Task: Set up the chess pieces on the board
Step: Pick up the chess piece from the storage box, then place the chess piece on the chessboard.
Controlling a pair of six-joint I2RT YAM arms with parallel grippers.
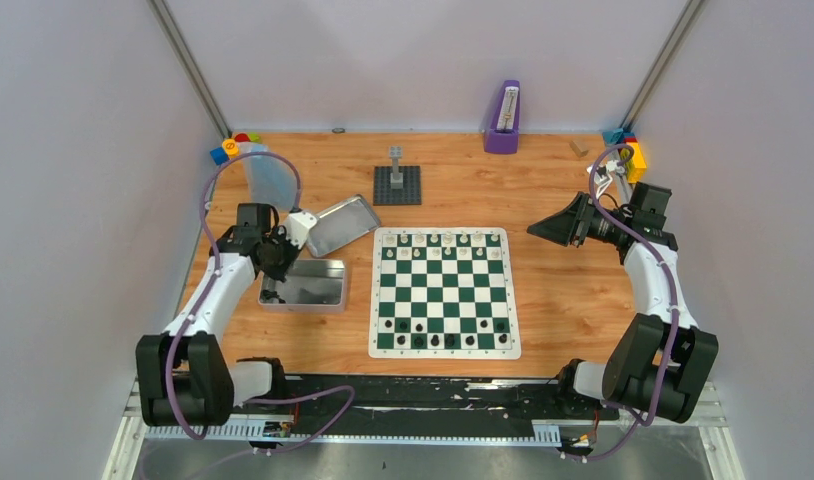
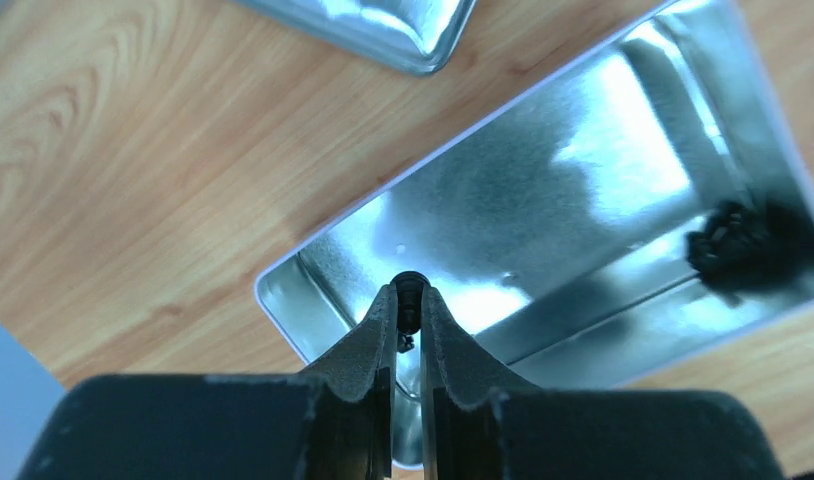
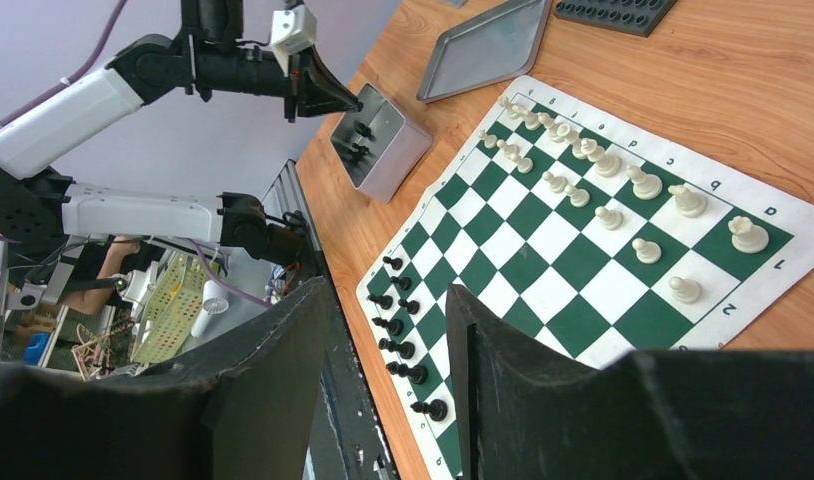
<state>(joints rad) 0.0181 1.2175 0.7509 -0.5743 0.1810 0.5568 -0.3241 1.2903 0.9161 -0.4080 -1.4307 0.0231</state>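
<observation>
table (image 1: 543, 190): wood, clear grain, smooth satin finish
tin (image 2: 583, 200): bare metal, bright, mirror-like inside
lid (image 1: 341, 224): the same shiny metal
board (image 3: 573, 265): thin mat, matt, printed checks
cream chess pieces (image 3: 688, 200): smooth, glossy, plastic-looking
black chess piece (image 2: 409, 283): dark, slight sheen
left gripper (image 2: 408, 297) fingers (image 2: 368, 345): matt black, finely grainy
baseplate (image 1: 397, 185), far: dark grey studded plastic, matt

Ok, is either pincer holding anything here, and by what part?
Left pincer pinches a black piece at the tin, around its middle; one end pokes past the tips. Right pincer holds nothing.
</observation>
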